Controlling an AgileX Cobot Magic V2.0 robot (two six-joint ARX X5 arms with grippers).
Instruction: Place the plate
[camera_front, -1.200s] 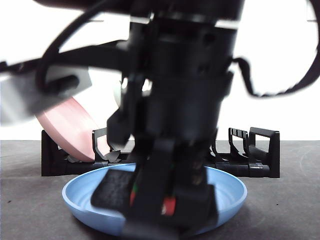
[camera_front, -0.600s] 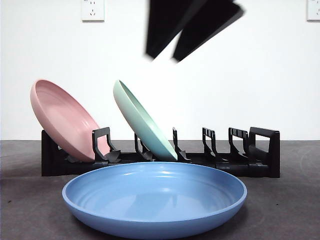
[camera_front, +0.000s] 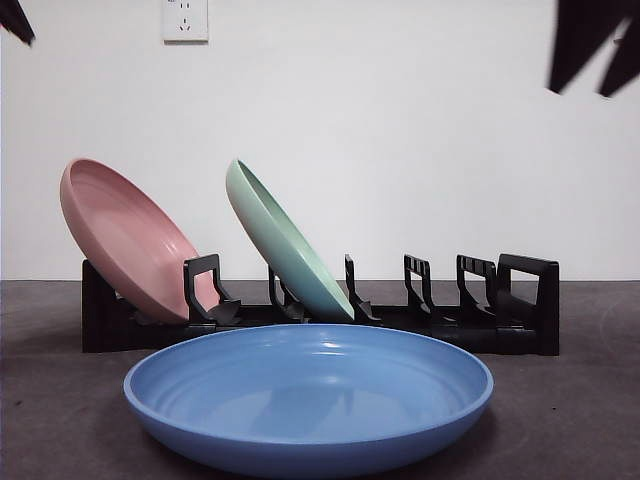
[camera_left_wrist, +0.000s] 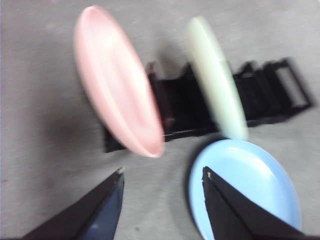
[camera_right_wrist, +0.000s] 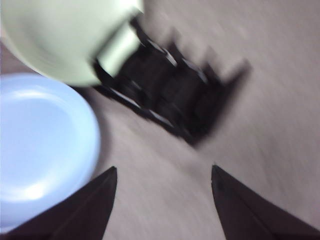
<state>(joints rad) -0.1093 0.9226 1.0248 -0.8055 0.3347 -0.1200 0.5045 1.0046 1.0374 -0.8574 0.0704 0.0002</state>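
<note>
A blue plate (camera_front: 310, 400) lies flat on the dark table in front of the black rack (camera_front: 450, 320), with nothing touching it. A pink plate (camera_front: 125, 240) leans in the rack's left end slot and a green plate (camera_front: 285, 245) leans further right, with an empty slot between them. My right gripper (camera_right_wrist: 164, 167) hangs high and open, above the table beside the blue plate (camera_right_wrist: 40, 145), and shows as a black tip (camera_front: 590, 45) at the top right. High up as well, my left gripper (camera_left_wrist: 163, 171) is open and holds nothing, looking down on the pink plate (camera_left_wrist: 117, 80) and the blue plate (camera_left_wrist: 245, 185).
Several free slots stand at the rack's right part (camera_front: 480, 290). A white wall with a socket (camera_front: 185, 18) rises behind the table. Bare dark tabletop (camera_front: 560, 420) lies on both sides of the blue plate.
The big dark arm that stood low over the blue plate has risen and swung off to the upper right. The blue plate now lies uncovered and has not moved.
</note>
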